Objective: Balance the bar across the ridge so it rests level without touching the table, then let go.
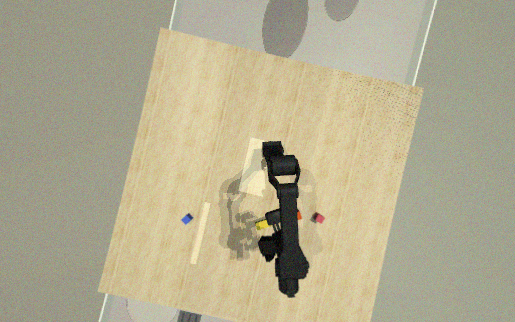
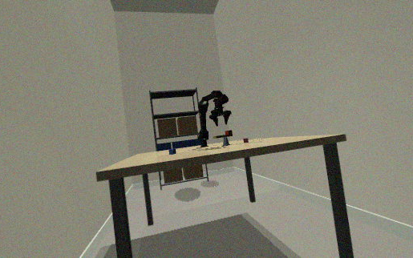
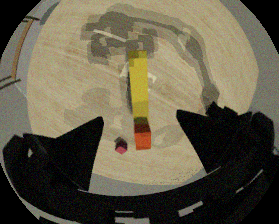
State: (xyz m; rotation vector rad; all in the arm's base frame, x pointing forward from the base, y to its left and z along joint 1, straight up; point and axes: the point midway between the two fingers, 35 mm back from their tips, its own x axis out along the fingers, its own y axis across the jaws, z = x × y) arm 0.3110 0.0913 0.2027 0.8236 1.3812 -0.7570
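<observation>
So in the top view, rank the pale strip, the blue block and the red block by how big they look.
Largest to smallest in the top view:
1. Pale strip, clearly the longest.
2. Blue block and red block look about the same; I can't rank them apart.
</observation>
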